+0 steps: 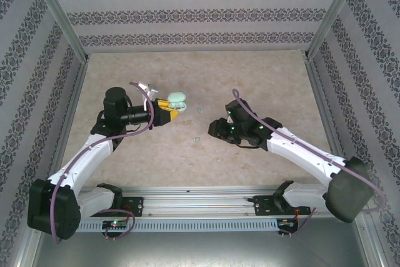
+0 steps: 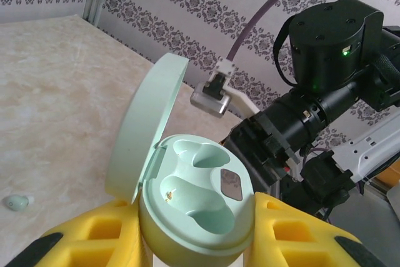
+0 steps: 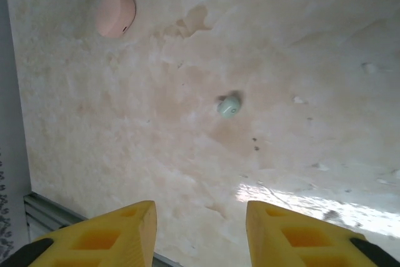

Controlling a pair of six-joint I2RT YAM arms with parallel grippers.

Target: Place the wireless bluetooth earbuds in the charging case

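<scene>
Between the yellow fingers of the left gripper [image 2: 195, 229], the pale green charging case [image 2: 200, 207] is clamped firmly. Its lid [image 2: 145, 132] stands open and both seats inside are empty. On the table [image 3: 312, 42], ahead of the right gripper [image 3: 200, 232], lies a pale green earbud [image 3: 229, 105], free and well apart from the fingers. The jaws of this gripper stand apart with nothing between them.

The step in hand, I judge, is to pick up this bud. To do it well, the right gripper should first come directly above the bud, so that it sits in the middle of the gap, and only then close. The bud is tiny and rounded, so a grip off the centre will probably squeeze it out sideways or make it roll on the smooth table. The closing should be slow and light, and the fingers must reach almost to the table surface, because the bud is so low. The left gripper should hold the case quiet, with the seats turned upward.

Further away lies a pink rounded object [image 3: 115, 12]. It is perhaps a second case, but from this angle I cannot tell surely.
</scene>
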